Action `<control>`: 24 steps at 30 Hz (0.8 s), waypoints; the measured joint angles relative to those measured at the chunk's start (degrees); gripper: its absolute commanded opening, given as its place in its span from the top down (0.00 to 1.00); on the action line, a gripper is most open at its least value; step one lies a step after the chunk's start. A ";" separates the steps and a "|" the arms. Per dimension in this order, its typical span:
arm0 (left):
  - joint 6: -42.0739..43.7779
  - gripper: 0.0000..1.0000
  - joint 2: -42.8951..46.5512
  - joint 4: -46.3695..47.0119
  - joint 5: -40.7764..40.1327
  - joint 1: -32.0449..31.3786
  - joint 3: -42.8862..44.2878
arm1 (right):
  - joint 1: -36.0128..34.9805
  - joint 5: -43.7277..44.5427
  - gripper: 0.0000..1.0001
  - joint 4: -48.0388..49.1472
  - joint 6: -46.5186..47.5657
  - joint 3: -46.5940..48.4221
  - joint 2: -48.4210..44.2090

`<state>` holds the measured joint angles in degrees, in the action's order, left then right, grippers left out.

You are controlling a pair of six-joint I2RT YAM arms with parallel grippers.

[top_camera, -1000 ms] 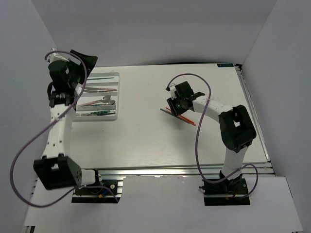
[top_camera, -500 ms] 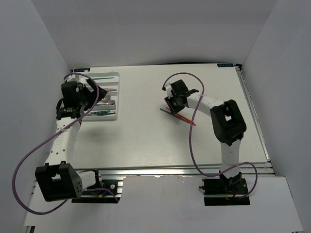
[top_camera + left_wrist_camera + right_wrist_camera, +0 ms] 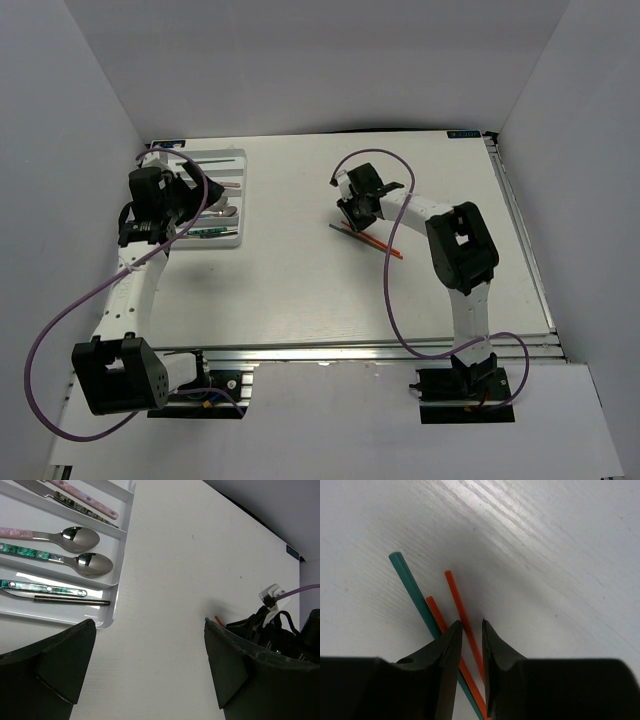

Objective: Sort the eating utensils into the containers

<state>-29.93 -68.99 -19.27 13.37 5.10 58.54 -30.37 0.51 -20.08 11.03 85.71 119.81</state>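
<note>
Right claw [image 3: 471, 625] was down at the table [image 3: 545, 540] over the loose chopsticks. Its jaws were pulled in to a narrow slit, with one red chopstick [image 3: 456, 596] running through that slit. Couldn't tell whether my pads pinched it or only straddled it. The second red chopstick [image 3: 433, 609] lay just beside it, passing under one finger, and the green chopstick [image 3: 410, 582] lay next to that. All three fanned out from under my fingers. From the top view the bundle sat mid-table, well apart from the white tray [image 3: 120, 575].

Left claw [image 3: 150, 670] was wide open with nothing between the fingers, hanging near the tray's edge.

Tray contents seen from that wrist:
- One slot held the pink-handled knife [image 3: 85, 499] and a dark-patterned handle [image 3: 82, 510].
- The next slot held the pink-handled spoon [image 3: 65, 534] and the green-handled spoon [image 3: 80, 562].
- The slot after that held a green-handled piece [image 3: 40, 587] with a thin dark stick [image 3: 70, 600] alongside, touching or nearly so.
</note>
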 measured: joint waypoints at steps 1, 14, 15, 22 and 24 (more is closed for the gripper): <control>0.07 0.02 0.00 0.04 0.00 -0.02 -0.07 | 0.04 -0.04 0.73 0.00 0.00 0.42 0.35; 0.48 0.02 0.00 -0.02 -0.02 -0.48 -1.05 | 3.02 -2.78 0.81 -0.70 -0.02 1.84 1.49; 0.50 0.02 0.00 -0.04 0.00 -0.52 -1.07 | 3.48 -3.28 0.82 -0.94 -0.02 1.84 1.49; 0.39 0.02 0.20 -0.07 0.11 -0.81 -1.81 | 4.81 -3.80 1.00 -2.73 0.04 2.27 1.53; 0.13 0.02 0.22 -0.04 0.37 -0.87 -1.97 | 4.74 -3.23 1.00 -2.95 0.00 2.38 1.55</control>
<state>-29.80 -68.77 -19.31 13.74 4.23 56.58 -25.63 -2.72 -23.03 11.03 88.09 121.36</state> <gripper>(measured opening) 0.981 0.010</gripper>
